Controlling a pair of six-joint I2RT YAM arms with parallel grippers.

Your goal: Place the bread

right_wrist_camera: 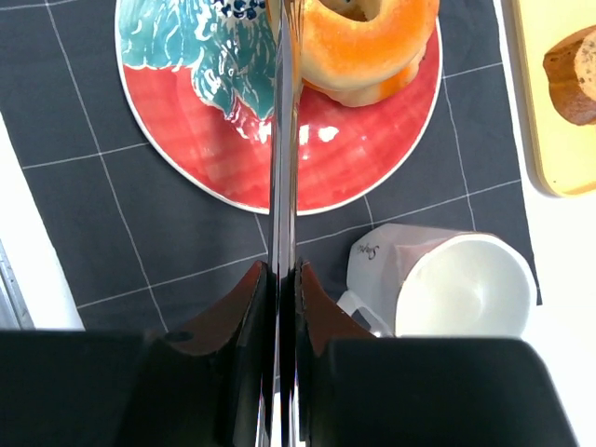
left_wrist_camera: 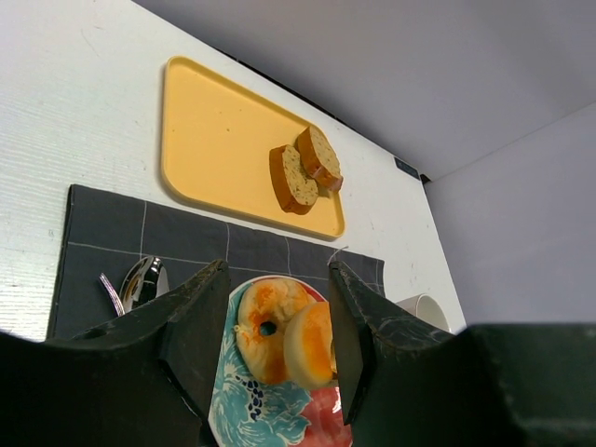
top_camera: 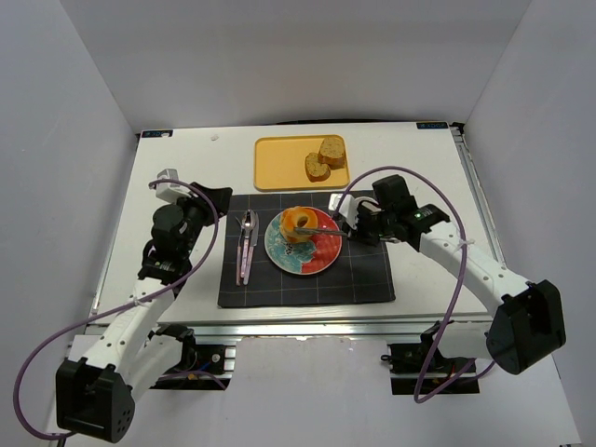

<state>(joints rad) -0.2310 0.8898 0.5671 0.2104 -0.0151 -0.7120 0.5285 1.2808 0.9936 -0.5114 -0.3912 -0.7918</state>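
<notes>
- Closest to the lens in the right wrist view is your right gripper (right_wrist_camera: 282, 272). Its two fingers are pressed together on a pair of metal tongs (right_wrist_camera: 282, 140), held closed and pointing straight away from the camera.
- That tool reaches out over a red and teal plate (right_wrist_camera: 354, 163) and passes just beside an orange roll. Whether it touches the roll cannot be told.
- Both pieces of bread sit on the plate: the ring roll (left_wrist_camera: 264, 328) lies flat and the striped bun (left_wrist_camera: 312, 346) leans against it.
- Your left gripper (left_wrist_camera: 277, 272) hangs with its jaws half open and nothing between them, looking down at the plate from the left side of the dark placemat (right_wrist_camera: 140, 233).
- A white cup (right_wrist_camera: 456, 293) stands upright just beside the plate, close to the right gripper.
- Further back, a yellow tray (left_wrist_camera: 214, 140) holds two brown speckled slices (left_wrist_camera: 303, 169). A spoon (left_wrist_camera: 140, 281) lies on the mat left of the plate.
- Judgement: the bread looks placed, but the step in hand is likely still handling it with the tongs.
- To do it well, draw the tongs back level and slowly so they do not drag the leaning bun off the ring.
- Aim for the bare strip of mat between plate and cup, and open the fingers only once the tongs rest flat.
- Watch the cup: a sideways swing of the wrist could knock it.
</notes>
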